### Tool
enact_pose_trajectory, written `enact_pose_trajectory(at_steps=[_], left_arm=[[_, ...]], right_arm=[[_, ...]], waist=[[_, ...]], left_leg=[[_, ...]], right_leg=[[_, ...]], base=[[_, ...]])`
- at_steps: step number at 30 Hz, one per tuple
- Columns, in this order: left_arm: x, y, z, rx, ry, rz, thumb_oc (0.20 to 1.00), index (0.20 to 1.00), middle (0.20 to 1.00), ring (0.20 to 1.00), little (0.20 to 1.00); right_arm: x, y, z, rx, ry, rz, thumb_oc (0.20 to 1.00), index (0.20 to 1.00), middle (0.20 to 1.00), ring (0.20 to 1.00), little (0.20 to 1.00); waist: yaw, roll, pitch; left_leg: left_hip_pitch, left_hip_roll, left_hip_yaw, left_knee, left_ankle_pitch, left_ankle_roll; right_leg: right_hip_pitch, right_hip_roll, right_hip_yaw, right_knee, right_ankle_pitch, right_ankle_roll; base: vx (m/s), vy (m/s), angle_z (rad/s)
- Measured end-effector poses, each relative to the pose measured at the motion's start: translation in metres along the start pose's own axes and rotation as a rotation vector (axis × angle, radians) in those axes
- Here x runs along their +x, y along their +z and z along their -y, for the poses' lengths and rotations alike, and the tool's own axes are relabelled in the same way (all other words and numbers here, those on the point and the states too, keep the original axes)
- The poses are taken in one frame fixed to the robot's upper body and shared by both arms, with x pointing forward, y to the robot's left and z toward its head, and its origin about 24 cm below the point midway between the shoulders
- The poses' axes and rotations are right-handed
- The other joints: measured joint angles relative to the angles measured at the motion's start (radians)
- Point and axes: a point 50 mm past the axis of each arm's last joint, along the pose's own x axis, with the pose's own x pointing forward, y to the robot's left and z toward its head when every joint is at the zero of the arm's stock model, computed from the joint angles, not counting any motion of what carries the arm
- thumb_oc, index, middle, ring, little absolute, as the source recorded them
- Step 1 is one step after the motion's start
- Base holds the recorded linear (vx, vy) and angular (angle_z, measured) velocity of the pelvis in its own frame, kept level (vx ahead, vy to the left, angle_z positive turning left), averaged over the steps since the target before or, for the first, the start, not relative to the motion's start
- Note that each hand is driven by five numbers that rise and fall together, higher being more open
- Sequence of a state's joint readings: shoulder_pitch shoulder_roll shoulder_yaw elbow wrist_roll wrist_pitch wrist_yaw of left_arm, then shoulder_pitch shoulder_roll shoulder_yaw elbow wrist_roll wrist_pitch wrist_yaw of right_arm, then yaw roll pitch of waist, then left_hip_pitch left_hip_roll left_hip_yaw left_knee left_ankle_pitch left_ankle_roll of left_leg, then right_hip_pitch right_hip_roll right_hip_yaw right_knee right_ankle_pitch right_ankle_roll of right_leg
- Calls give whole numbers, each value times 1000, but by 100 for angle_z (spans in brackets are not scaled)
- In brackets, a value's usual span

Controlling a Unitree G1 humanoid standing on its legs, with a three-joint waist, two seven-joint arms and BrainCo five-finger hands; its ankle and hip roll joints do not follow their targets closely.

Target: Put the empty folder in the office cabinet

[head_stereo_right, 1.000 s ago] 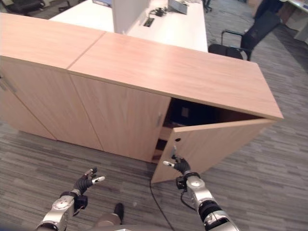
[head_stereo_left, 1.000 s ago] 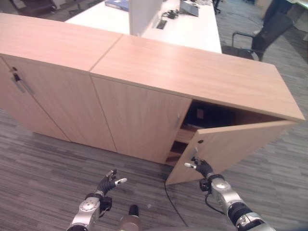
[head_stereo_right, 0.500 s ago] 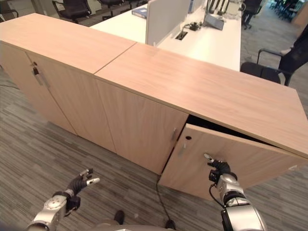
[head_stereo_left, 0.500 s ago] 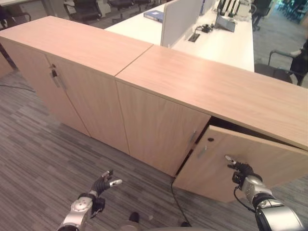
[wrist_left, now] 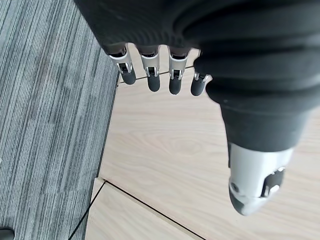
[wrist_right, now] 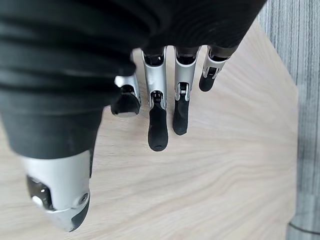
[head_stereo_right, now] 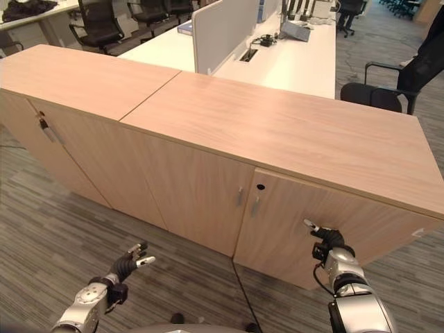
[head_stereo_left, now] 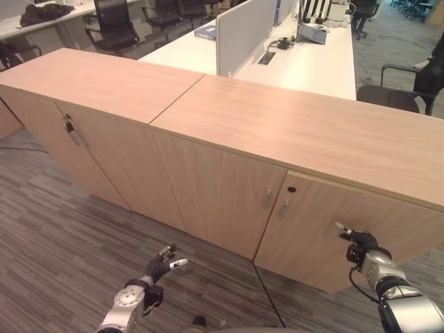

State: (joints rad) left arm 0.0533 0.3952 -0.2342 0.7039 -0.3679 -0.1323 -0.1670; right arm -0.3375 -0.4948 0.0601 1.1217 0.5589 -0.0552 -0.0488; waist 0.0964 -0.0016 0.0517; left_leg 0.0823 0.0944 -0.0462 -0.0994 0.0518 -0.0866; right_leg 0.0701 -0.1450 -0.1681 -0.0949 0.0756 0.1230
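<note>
The long wooden office cabinet stands across the view. Its right-hand door lies flush, or almost flush, with the front, and the inside is hidden. My right hand is open, its straight fingers resting flat against that door's wood to the right of the handle. Down at the lower left, my left hand hangs open above the carpet in front of the cabinet, its fingers relaxed and holding nothing.
A second cabinet unit joins on the left, with a key in its door. Behind are a white desk with a divider screen and a blue book, and office chairs. Grey carpet lies in front.
The right-hand door has swung from partly open to almost flush, with my right hand moving along on it. The dark interior is hidden now. The camera has shifted.
</note>
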Motion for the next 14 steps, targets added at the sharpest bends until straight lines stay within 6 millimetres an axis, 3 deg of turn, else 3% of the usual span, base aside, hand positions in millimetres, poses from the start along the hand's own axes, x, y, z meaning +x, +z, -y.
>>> enact_pose_trajectory(at_steps=[2, 4, 6, 7, 9, 10, 12, 14], left_arm=[[-5, -12, 3, -25, 5, -29, 1000, 1000, 1000, 1000, 1000], [-6, -17, 9, -51, 2, -36, 1000, 1000, 1000, 1000, 1000], [-7, -20, 10, -79, 19, -36, 1000, 1000, 1000, 1000, 1000], [-8, -21, 11, -89, 23, -37, 1000, 1000, 1000, 1000, 1000], [-11, -28, 13, -119, 42, -51, 1000, 1000, 1000, 1000, 1000], [-13, -32, 13, -106, 45, -66, 1000, 1000, 1000, 1000, 1000], [-16, -36, 10, -102, 62, -77, 1000, 1000, 1000, 1000, 1000], [-17, -37, 9, -100, 64, -82, 1000, 1000, 1000, 1000, 1000]], right_arm=[[-11, -13, -19, 43, 87, 52, 1000, 1000, 1000, 1000, 1000], [-18, -27, -25, 67, 111, 40, 1000, 1000, 1000, 1000, 1000], [-29, -50, -29, 63, 139, 18, 1000, 1000, 1000, 1000, 1000], [-39, -70, -32, 53, 154, -21, 1000, 1000, 1000, 1000, 1000], [-60, -110, -30, 22, 178, -112, 1000, 1000, 1000, 1000, 1000], [-73, -141, -27, -68, 197, -240, 1000, 1000, 1000, 1000, 1000], [-86, -165, -20, -136, 199, -331, 1000, 1000, 1000, 1000, 1000], [-87, -169, -16, -154, 198, -355, 1000, 1000, 1000, 1000, 1000]], waist=[[-18, 9, -10], [-40, 23, -13], [-55, 25, -20], [-57, 26, -22], [-56, 26, -34], [-70, 27, -35], [-89, 23, -38], [-94, 20, -39]], left_leg=[[1, 1, 12, 0, -3, -1], [1, -1, 17, -1, -3, -1], [2, 2, 22, 0, -4, -3], [3, 3, 25, 0, -5, -4], [2, 5, 32, -1, -10, -4], [2, 5, 43, 0, -12, -2], [6, 5, 56, -1, -13, -2], [8, 6, 73, -1, -17, -1]], right_leg=[[-3, 1, 11, 0, 1, -4], [-6, -1, 16, 0, 2, -2], [-11, 3, 20, 0, 2, -3], [-16, 4, 22, 0, -2, -4], [-15, 6, 24, 0, -7, -12], [-23, 5, 36, 0, -4, -10], [-24, 5, 46, 0, -3, -10], [-36, 5, 59, 0, 1, -5]], base=[[8, -25, -16], [-1, -32, -10], [8, -42, -6], [14, -22, -5], [13, -19, -14], [8, -18, -22], [-8, -14, -21], [1, -6, -25]])
